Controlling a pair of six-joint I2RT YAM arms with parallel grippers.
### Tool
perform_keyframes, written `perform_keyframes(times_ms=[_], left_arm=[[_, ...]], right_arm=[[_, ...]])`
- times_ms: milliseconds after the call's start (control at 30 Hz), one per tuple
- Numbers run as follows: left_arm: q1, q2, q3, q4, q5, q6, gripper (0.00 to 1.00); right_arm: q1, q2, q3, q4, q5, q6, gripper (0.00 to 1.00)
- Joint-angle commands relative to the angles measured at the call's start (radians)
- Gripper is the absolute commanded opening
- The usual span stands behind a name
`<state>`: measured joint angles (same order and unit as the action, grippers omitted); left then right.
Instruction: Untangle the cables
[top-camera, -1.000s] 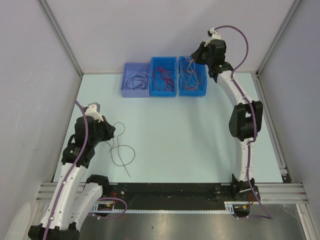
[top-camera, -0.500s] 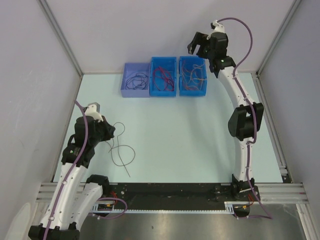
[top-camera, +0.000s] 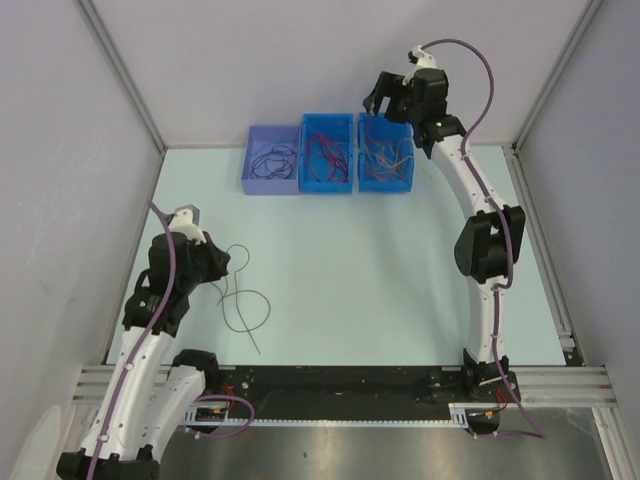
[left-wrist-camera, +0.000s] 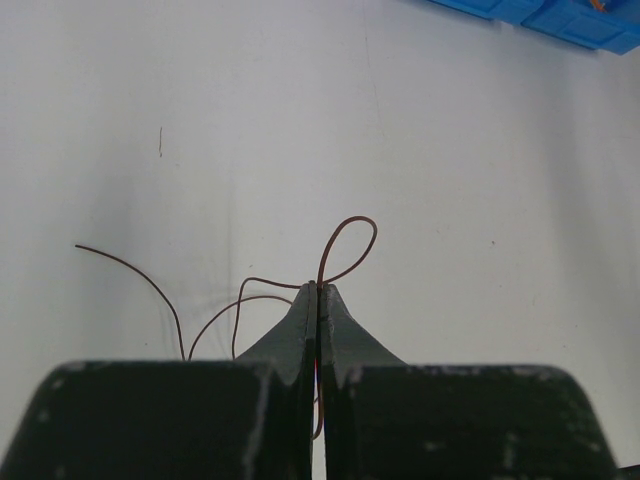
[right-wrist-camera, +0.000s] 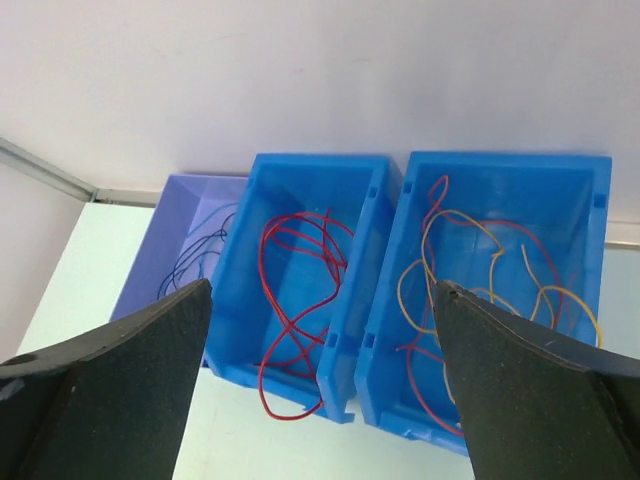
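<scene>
A thin dark-brown cable (top-camera: 266, 302) lies in loose loops on the pale table at the near left. My left gripper (top-camera: 226, 268) is shut on it. In the left wrist view the strand rises from the pinched tips (left-wrist-camera: 318, 290) into a small loop (left-wrist-camera: 360, 218). My right gripper (top-camera: 385, 100) hangs open over the back bins with nothing between its fingers (right-wrist-camera: 325, 285). Below it, red cables (right-wrist-camera: 300, 330) fill the middle bin, one loop hanging over the front rim. Orange-yellow cables (right-wrist-camera: 430, 250) and red ones lie in the right bin.
Three bins stand in a row at the back: a purple bin (top-camera: 250, 160) with dark cables, a middle blue bin (top-camera: 350, 165) and a right blue bin (top-camera: 408, 160). Walls close in the table's left, back and right sides.
My right gripper has opened and lifted up and back from the right blue bin, which now holds more orange-yellow cable. The left arm and its cable have not moved.
</scene>
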<state>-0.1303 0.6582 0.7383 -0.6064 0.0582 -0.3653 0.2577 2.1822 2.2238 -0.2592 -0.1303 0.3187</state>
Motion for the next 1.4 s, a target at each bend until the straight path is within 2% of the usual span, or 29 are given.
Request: perform_keyframes(times_ms=[0,33,67,133,167,233,267,433,700,1133,1300,1367], left_arm=[[0.011,-0.017,-0.002,0.028,0.002,0.009,0.00],[0.011,-0.017,-0.002,0.028,0.002,0.009,0.00],[0.011,-0.019,-0.004,0.028,0.003,0.009,0.00],[0.011,-0.017,-0.002,0.030,0.008,0.009,0.01],[0.011,-0.017,-0.002,0.030,0.009,0.009,0.00],[0.011,-0.012,-0.002,0.031,0.012,0.009,0.00],[0.011,-0.012,-0.004,0.031,0.014,0.009,0.00],[0.011,-0.011,-0.005,0.034,0.015,0.009,0.00],[0.011,-0.009,-0.005,0.033,0.012,0.008,0.00],[0.012,0.006,-0.004,0.031,0.009,0.006,0.01],[0.012,0.009,-0.005,0.033,0.005,0.005,0.00],[0.012,0.011,-0.005,0.033,0.006,0.006,0.00]], right_arm=[[-0.001,-0.048,0.021,-0.047,0.088,0.010,0.95],[-0.005,-0.068,-0.004,-0.078,0.130,0.022,0.95],[-0.018,-0.088,-0.076,-0.090,0.238,0.032,0.95],[-0.037,-0.169,-0.171,-0.110,0.299,0.068,0.94],[-0.064,-0.200,-0.281,-0.106,0.302,0.109,0.93],[-0.092,-0.295,-0.399,-0.083,0.285,0.134,0.90],[-0.128,-0.368,-0.564,-0.075,0.279,0.126,0.88],[-0.155,-0.421,-0.702,-0.063,0.273,0.071,0.87],[-0.173,-0.303,-0.704,-0.016,0.176,0.031,0.83],[-0.179,-0.085,-0.515,-0.043,0.211,-0.056,0.77],[-0.187,-0.009,-0.408,-0.061,0.209,-0.075,0.71],[-0.189,0.011,-0.369,-0.075,0.201,-0.081,0.63]])
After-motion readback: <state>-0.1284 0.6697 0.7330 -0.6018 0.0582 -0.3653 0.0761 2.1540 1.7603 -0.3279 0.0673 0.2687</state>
